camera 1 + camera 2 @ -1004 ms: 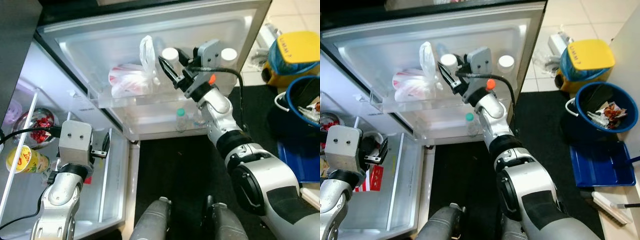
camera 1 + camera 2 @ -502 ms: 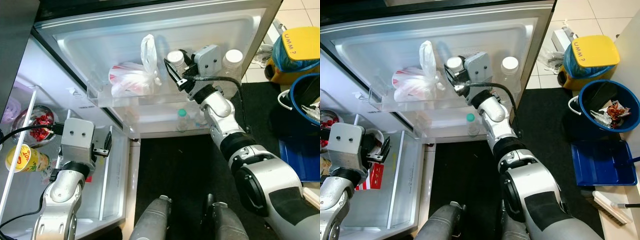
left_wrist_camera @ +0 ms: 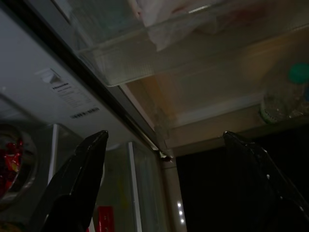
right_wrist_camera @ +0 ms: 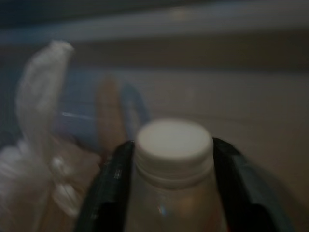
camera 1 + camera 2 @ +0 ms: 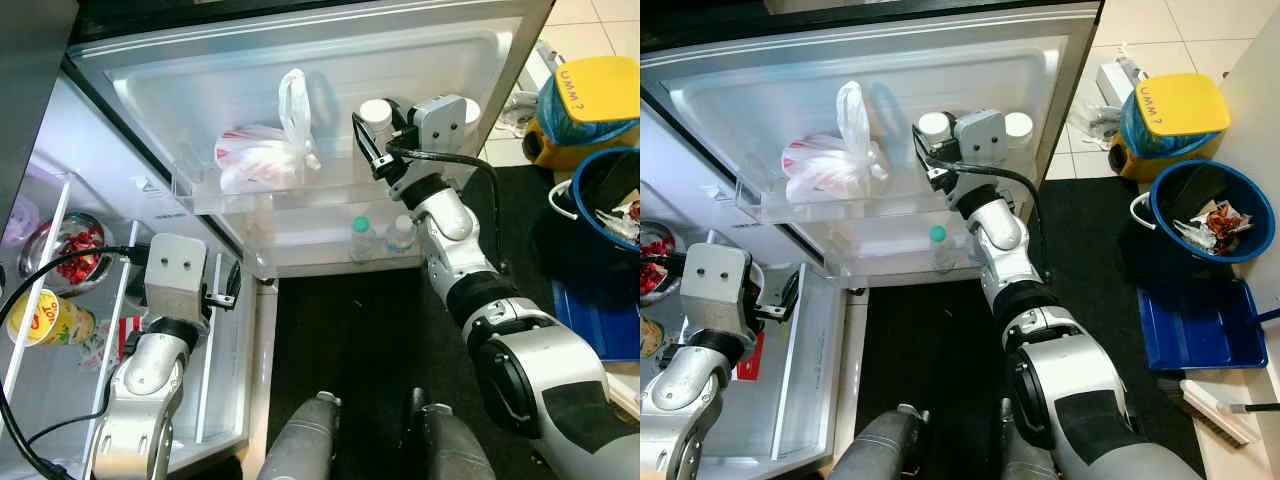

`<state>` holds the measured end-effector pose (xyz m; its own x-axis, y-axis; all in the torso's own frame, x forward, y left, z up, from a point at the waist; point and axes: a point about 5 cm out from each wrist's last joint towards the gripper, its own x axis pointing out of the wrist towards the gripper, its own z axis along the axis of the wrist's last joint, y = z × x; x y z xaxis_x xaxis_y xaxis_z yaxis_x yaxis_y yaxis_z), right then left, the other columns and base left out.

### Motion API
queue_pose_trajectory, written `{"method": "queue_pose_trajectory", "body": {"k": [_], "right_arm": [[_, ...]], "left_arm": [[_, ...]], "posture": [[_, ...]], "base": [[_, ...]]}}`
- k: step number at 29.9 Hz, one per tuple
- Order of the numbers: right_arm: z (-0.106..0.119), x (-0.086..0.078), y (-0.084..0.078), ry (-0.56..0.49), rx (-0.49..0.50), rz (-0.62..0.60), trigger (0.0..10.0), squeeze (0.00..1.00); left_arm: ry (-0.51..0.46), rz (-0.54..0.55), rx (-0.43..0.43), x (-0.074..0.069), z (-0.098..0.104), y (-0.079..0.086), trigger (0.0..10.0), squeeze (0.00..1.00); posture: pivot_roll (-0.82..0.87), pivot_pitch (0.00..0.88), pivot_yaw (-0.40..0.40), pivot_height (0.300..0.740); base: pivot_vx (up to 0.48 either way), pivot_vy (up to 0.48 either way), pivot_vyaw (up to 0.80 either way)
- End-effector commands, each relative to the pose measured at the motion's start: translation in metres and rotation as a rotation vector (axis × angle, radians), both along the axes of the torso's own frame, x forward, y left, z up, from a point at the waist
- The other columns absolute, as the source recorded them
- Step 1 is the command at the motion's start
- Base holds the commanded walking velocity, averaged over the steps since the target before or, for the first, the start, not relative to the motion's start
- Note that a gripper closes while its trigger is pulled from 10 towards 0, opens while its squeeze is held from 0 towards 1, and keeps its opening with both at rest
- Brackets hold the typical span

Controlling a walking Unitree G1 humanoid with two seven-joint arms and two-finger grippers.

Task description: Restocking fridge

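- The right pincer (image 5: 372, 148) has moved to the right along the upper door shelf (image 5: 300, 195) in the last second, and the bottle (image 5: 376, 118) with the white cap has moved with it.
- This pincer is now grasping the bottle at the neck; in the right wrist view its fingers (image 4: 112, 186) sit on both sides, just under the cap.
- The bottle now stands further from the plastic bag (image 5: 258, 158) and next to a second white-capped bottle (image 5: 466, 108), which the wrist partly hides.
- I judge that the bottle is being set in its place on the shelf, so the release comes next.
- The left pincer (image 3: 164, 179) is released, with fingers spread, and it waits low by the fridge body.
- Two small bottles (image 5: 362, 238) stand on the lower door shelf.
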<state>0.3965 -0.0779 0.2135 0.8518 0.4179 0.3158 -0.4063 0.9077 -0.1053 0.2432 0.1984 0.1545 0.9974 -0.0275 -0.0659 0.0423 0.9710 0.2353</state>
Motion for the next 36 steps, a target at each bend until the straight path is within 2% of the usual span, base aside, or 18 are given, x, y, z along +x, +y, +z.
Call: {"method": "queue_pose_trajectory", "body": {"k": [1, 8, 9, 11, 12, 15, 16, 19, 21, 24, 25, 27, 29, 30, 31, 34, 36], "right_arm": [[-0.018, -0.002, -0.001, 0.074, -0.007, -0.004, 10.0, 1.0], [-0.013, -0.002, 0.001, 0.057, 0.015, 0.045, 10.0, 1.0], [-0.01, -0.003, 0.002, 0.037, 0.022, 0.069, 10.0, 0.78], [-0.008, -0.004, 0.002, 0.023, 0.027, 0.085, 10.0, 0.78], [-0.005, -0.005, 0.002, -0.001, 0.036, 0.107, 10.0, 0.0], [0.004, -0.007, 0.003, -0.047, 0.05, 0.15, 10.0, 0.0], [0.016, -0.009, 0.005, -0.107, 0.055, 0.203, 10.0, 0.0], [0.022, -0.011, 0.006, -0.134, 0.058, 0.229, 10.0, 0.0], [0.036, -0.018, 0.011, -0.207, 0.052, 0.304, 10.0, 0.0], [0.041, -0.024, 0.011, -0.234, 0.059, 0.328, 10.0, 0.0], [0.046, -0.033, 0.01, -0.268, 0.062, 0.35, 10.0, 0.0], [0.046, -0.033, 0.01, -0.268, 0.062, 0.35, 10.0, 0.0], [0.051, -0.042, -0.003, -0.303, 0.057, 0.304, 10.0, 0.0], [0.052, -0.045, -0.02, -0.319, 0.039, 0.225, 10.0, 0.0], [0.052, -0.045, -0.02, -0.319, 0.039, 0.225, 10.0, 0.0], [0.046, -0.055, -0.063, -0.304, -0.002, 0.042, 10.0, 0.0], [0.036, -0.061, -0.081, -0.259, -0.015, -0.019, 10.0, 0.0]], "left_arm": [[0.025, 0.016, -0.009, -0.001, -0.008, 0.001, 10.0, 0.0], [0.02, 0.021, -0.018, 0.0, -0.011, -0.002, 10.0, 0.0], [0.019, 0.021, -0.021, 0.0, -0.012, -0.003, 10.0, 0.0], [0.018, 0.021, -0.022, 0.001, -0.013, -0.004, 10.0, 0.0], [0.017, 0.021, -0.026, 0.002, -0.014, -0.005, 10.0, 0.0], [0.014, 0.019, -0.035, 0.004, -0.015, -0.007, 10.0, 0.0], [0.01, 0.016, -0.048, 0.007, -0.017, -0.011, 10.0, 0.0], [0.009, 0.014, -0.054, 0.008, -0.019, -0.014, 10.0, 0.0], [0.005, 0.013, -0.075, 0.013, -0.023, -0.02, 10.0, 0.0], [0.001, 0.014, -0.09, 0.016, -0.025, -0.025, 10.0, 0.0], [-0.003, 0.017, -0.105, 0.018, -0.028, -0.029, 10.0, 0.0], [-0.003, 0.017, -0.105, 0.018, -0.028, -0.029, 10.0, 0.0], [-0.001, 0.018, -0.119, 0.021, -0.033, -0.035, 10.0, 0.0], [0.005, 0.019, -0.125, 0.022, -0.038, -0.037, 10.0, 0.0], [0.005, 0.019, -0.125, 0.022, -0.038, -0.037, 10.0, 0.0], [0.026, 0.024, -0.123, 0.025, -0.052, -0.041, 10.0, 0.0], [0.04, 0.024, -0.105, 0.027, -0.06, -0.041, 10.0, 0.0]], "posture": [[0.32, 0.327, 0.061, 0.74], [0.31, 0.312, 0.049, 0.74], [0.3, 0.31, 0.046, 0.74], [0.3, 0.308, 0.045, 0.74], [0.29, 0.304, 0.039, 0.74], [0.28, 0.3, 0.034, 0.74], [0.25, 0.293, 0.018, 0.74], [0.24, 0.291, 0.013, 0.74], [0.21, 0.281, -0.006, 0.74], [0.18, 0.27, -0.026, 0.74], [0.17, 0.261, -0.039, 0.74], [0.17, 0.261, -0.039, 0.74], [0.11, 0.235, -0.069, 0.74], [0.08, 0.224, -0.076, 0.74], [0.08, 0.224, -0.076, 0.74], [0.02, 0.192, -0.081, 0.74], [0.0, 0.178, -0.08, 0.74]], "base": [[0.0, 0.0, 0.0], [0.0, 0.0, 0.0], [0.0, 0.0, 0.0], [0.0, 0.0, 0.0], [0.0, 0.0, 0.0], [0.0, 0.0, 0.0], [0.0, 0.0, 0.0], [0.0, 0.0, 0.0], [0.0, 0.0, 0.0], [0.0, 0.0, 0.0], [0.0, 0.0, 0.0], [0.0, 0.0, 0.0], [0.0, 0.0, 0.0], [0.0, 0.0, 0.0], [0.0, 0.0, 0.0], [0.0, 0.0, 0.0], [0.0, 0.0, 0.0]]}}
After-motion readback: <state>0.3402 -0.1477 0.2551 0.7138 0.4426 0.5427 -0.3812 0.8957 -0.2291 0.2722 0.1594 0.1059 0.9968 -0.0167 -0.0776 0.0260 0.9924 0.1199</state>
